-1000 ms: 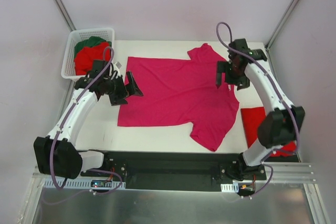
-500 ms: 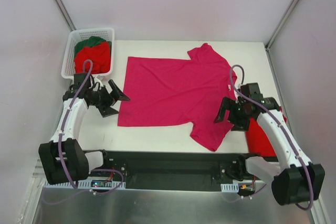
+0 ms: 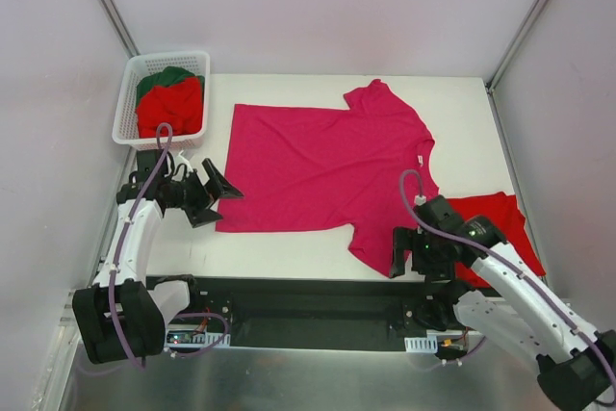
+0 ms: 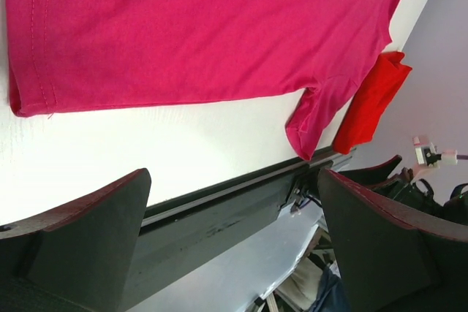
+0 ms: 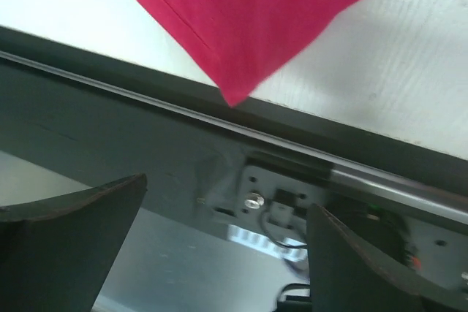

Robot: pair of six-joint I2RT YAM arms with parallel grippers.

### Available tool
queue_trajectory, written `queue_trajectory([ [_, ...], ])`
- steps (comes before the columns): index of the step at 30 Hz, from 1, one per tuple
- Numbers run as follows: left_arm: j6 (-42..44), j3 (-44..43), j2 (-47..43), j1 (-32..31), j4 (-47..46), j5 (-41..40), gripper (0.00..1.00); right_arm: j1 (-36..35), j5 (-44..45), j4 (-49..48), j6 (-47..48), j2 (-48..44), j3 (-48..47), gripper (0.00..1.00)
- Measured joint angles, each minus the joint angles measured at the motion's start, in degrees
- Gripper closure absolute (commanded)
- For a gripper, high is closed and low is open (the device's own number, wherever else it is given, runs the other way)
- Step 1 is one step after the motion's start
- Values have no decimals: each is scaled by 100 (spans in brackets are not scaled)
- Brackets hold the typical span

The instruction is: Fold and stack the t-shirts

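At the far-left corner a white lattice basket (image 3: 131,103) holds a bright red t-shirt (image 3: 171,109) with a dark green t-shirt (image 3: 169,76) behind it. Just nearer, the left arm rises from its base along the tabletop's (image 3: 279,245) left edge and bends inward. The left gripper (image 3: 214,199) is well above the cloth, its fingers spread wide and empty. They point at the near-left hem corner of the magenta-pink t-shirt (image 3: 318,166); their tips reach just over its hem edge.

That shirt lies spread flat across the middle, hem to the left and collar to the right. One sleeve reaches toward the far edge, the other toward the near edge. Open white surface borders it at the far and near sides.

The right arm lies low and stretched from the near-right corner, its wrist over the near edge. The right gripper (image 3: 408,263) has its fingers wide apart, holding nothing, beside the near sleeve's tip, above the black mounting rail (image 3: 308,300). To its right a folded red t-shirt (image 3: 500,214) lies by the right edge, partly under that arm.
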State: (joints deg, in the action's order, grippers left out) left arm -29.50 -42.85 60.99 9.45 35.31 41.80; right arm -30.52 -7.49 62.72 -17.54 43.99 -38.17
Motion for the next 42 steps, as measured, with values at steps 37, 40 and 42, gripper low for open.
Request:
queue_trajectory([
  [37, 490, -404, 693, -1093, 1307, -1982, 1, -3871, 2754, -1005, -1340, 2581, -136, 52],
  [40, 490, -404, 693, -1093, 1307, -1980, 1, -3871, 2752, -1121, -1377, 2612, -52, 64],
  [42, 490, -404, 693, -1093, 1307, -1978, 1, -3871, 2761, -1150, -1392, 2653, 11, 68],
])
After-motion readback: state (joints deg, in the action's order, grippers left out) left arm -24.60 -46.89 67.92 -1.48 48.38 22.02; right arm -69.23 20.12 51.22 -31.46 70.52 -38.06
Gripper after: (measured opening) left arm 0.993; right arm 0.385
